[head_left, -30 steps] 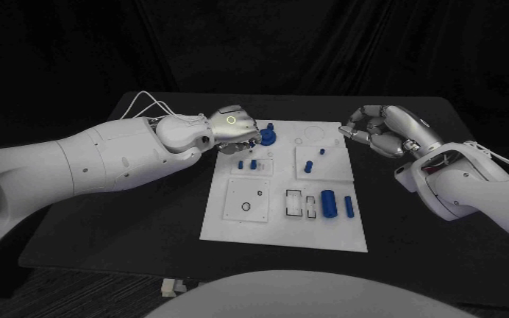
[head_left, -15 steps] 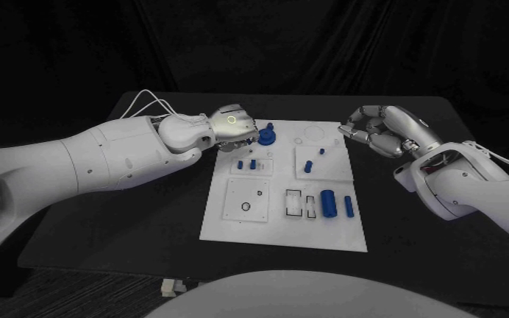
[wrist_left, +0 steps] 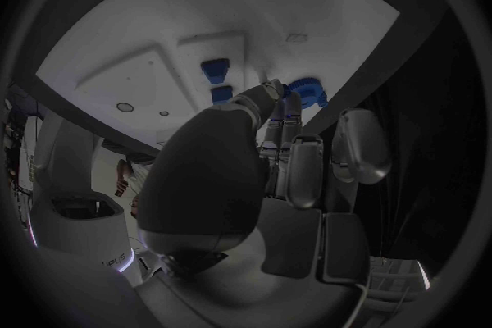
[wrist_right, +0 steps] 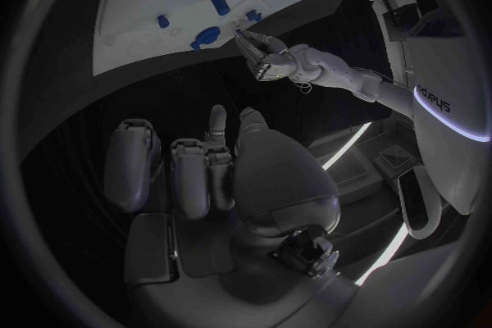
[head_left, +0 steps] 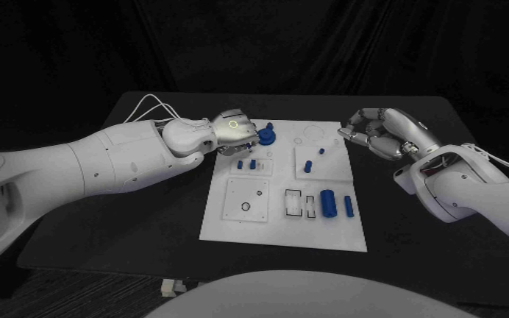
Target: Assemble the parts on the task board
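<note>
Left hand, fingers curled, at the blue part near the board's top edge, frame centre; grip unclear, probably placing a small blue peg beside it. Right hand, curled on nothing, hangs beside the board's right edge, clear of work.

text: "sharpa" | on: robot's white body | view: right wrist | partly legible

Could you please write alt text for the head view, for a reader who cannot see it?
The robot's left hand reaches over the far left corner of the white task board, fingertips at a round blue part there. The right hand, fingers curled and holding nothing, hovers beside the board's far right corner. Other blue parts lie on the board.
</note>
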You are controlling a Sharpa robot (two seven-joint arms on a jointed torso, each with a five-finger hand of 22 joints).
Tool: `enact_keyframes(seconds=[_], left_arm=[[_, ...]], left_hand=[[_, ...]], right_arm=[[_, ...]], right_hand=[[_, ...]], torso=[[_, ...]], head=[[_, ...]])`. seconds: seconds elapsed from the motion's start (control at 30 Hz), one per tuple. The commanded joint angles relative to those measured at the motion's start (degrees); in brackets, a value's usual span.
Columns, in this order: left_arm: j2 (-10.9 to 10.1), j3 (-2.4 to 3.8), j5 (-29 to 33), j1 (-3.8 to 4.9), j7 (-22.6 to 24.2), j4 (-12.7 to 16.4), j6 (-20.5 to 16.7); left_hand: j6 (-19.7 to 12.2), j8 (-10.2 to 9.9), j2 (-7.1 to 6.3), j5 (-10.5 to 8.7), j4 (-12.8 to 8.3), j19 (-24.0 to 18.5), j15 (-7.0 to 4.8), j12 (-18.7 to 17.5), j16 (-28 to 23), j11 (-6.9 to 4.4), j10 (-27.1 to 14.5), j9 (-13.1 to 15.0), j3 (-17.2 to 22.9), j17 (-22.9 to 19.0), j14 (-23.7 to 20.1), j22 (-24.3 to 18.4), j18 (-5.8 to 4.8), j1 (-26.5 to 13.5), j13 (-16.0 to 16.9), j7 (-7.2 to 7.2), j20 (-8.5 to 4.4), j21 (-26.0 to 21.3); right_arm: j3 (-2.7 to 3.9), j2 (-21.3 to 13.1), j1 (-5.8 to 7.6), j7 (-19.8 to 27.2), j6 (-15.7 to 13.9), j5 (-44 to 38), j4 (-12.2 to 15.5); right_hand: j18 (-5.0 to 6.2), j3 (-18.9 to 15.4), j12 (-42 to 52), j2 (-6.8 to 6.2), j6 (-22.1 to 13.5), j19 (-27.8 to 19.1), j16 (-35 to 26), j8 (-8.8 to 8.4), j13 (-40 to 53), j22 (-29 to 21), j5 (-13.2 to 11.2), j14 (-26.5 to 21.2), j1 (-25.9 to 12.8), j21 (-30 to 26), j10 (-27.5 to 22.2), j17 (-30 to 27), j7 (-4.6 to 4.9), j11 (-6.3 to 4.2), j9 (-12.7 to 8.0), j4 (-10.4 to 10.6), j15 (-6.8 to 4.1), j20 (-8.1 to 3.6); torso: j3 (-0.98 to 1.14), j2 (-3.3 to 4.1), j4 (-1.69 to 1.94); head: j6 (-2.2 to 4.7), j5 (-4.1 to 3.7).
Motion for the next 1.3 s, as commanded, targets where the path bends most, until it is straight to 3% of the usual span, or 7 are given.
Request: enact_keyframes(seconds=[0.03, 1.3], left_arm=[[0.2, 0.05, -0.5, -0.12, 0.1, 0.0, 1.0], [0.7, 0.05, -0.5, -0.35, 0.3, 0.1, 3.8]], left_hand=[[-0.1, -0.3, -0.19, 0.18, 0.0, -0.3, -0.15, 0.3, 0.0, -0.11, 0.1, -0.1, -0.2, -0.1, -0.1, 8.5, 0.5, -0.2, 0.0, -0.45, 0.07, -0.3], [0.2, -0.2, 0.14, 0.08, 0.0, -0.6, -0.22, 0.2, -0.2, -0.32, 0.1, -0.1, -0.4, -0.8, -0.5, 8.4, 0.61, -0.6, 0.3, -0.66, 0.11, -1.0]], right_arm=[[0.03, -0.1, -0.2, -0.8, 0.1, -0.3, 0.1], [0.03, -0.1, -0.32, -0.7, 0.0, -0.3, 0.1]], right_hand=[[0.64, -0.3, -0.2, -0.36, 0.5, 0.0, -0.3, 0.11, 6.5, 10.1, 0.2, 4.4, 0.0, -0.2, 6.0, 6.8, 0.04, -0.39, -0.1, -0.2, -0.31, -0.3], [0.67, -0.3, -0.2, -0.4, 0.6, 0.0, -0.3, 0.08, 6.5, 10.0, 0.2, 4.4, 0.2, -0.3, 6.0, 6.7, 0.02, -0.42, -0.1, -0.2, -0.35, -0.33]], torso=[[0.01, -0.02, 0.02], [0.01, -0.08, 0.04]], head=[[-0.01, -0.05], [-0.01, -0.16]])
